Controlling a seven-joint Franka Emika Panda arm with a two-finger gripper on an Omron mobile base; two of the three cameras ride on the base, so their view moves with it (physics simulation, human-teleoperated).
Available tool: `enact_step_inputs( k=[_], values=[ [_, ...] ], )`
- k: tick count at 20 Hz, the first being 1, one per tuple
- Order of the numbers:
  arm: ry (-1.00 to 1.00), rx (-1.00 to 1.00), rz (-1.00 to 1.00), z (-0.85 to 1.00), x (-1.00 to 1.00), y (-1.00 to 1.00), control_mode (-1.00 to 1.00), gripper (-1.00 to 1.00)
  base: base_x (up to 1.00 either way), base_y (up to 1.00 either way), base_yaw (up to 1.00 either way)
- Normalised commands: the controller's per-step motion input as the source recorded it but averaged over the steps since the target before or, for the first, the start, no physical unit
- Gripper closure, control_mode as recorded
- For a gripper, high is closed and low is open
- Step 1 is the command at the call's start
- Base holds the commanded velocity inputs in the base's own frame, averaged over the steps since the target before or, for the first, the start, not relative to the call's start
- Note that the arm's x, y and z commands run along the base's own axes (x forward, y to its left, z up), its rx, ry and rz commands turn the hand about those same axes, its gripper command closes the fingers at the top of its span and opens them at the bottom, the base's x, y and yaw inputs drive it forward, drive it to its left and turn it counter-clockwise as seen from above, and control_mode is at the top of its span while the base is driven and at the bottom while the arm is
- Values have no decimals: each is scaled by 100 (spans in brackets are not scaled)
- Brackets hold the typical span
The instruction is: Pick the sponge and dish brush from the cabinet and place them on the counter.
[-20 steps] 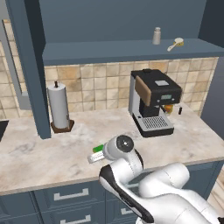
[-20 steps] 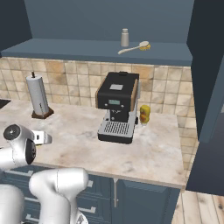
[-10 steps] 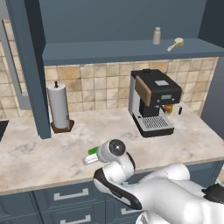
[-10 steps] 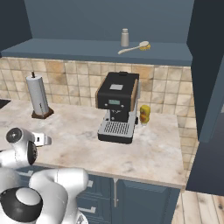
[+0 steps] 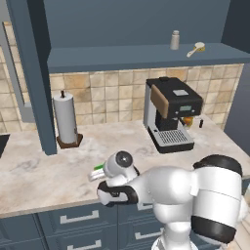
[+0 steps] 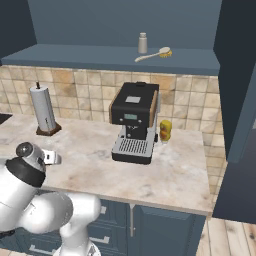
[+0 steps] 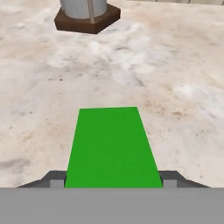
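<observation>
Your hand is pinching the sponge by its sides, low over the tabletop near the front edge. It's light and squishy, so go gentle. The brush waits on the cabinet shelf; grab its stiff, thin handle.

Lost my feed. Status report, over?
Jaws astride flat green sponge, low over beige marble counter. Tan-headed dish brush on cabinet shelf. Nothing in the way.

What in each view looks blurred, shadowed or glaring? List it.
Left base view: even flat light, the cabinet interior dim, the dish brush small but distinct. Right base view: soft shading under the shelf, no glare. Hand view: the sponge a flat, untextured green, the counter veining smeared.
</observation>
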Motion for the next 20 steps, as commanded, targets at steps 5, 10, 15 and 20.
enact_step_inputs(
  k=[5, 10, 15, 20],
  values=[
    [9, -1, 0, -27, 28, 15, -100, 100, 0, 0, 0],
    [11, -2, 0, -31, 26, 18, -100, 100, 0, 0, 0],
    [10, -2, 0, -30, 28, 20, -100, 100, 0, 0, 0],
    [10, -2, 0, -34, 26, 24, -100, -100, 0, 0, 0]
  ],
)
